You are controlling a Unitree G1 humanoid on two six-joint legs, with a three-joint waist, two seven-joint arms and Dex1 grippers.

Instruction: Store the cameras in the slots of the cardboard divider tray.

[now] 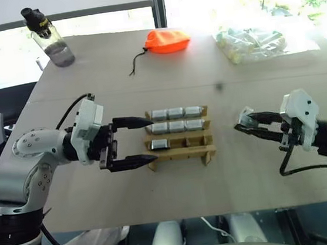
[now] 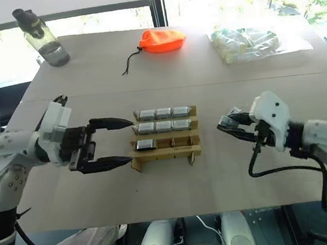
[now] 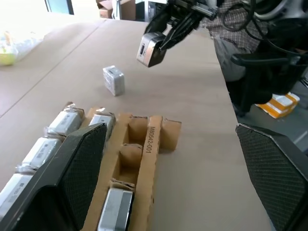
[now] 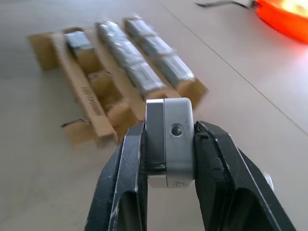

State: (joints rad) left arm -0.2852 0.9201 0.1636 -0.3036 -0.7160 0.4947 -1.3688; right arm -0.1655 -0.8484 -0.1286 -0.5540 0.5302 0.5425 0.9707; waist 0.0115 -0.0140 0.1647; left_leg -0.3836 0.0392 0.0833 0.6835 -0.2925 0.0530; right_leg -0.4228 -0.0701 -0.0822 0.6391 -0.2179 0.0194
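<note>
Desk [image 1: 160, 194]: tan, flat, carrying all items below.

Cardboard divider tray [image 1: 182, 153]: near desk centre, three rows of slots. Far row filled with three cameras [image 1: 175, 112], side by side. Middle row likewise filled with three cameras [image 1: 177, 125]. Near row holding one camera [image 1: 159, 144] in the slot toward the left arm; remaining two slots of that row bare cardboard.

Left gripper [image 1: 135, 141]: fingers wide apart, nothing between them, pointing across at the tray's left end; one finger level with the far rows, the other just before the near edge.

Right gripper [image 1: 247, 123]: raised above the desk to the right of the tray, well apart from it, clamped on a held camera [image 4: 171, 139], silver-grey, small round hole on the facing side.

Loose camera [image 3: 114, 80]: standing alone on the desk beyond the tray, seen from the left wrist.

Orange pouch [image 1: 166, 40]: far side of desk, dark cord trailing.

Clear bag of pale tubes [image 1: 252, 42]: far right.

Water bottle [image 1: 51, 42]: far left, black cap, upright.
</note>
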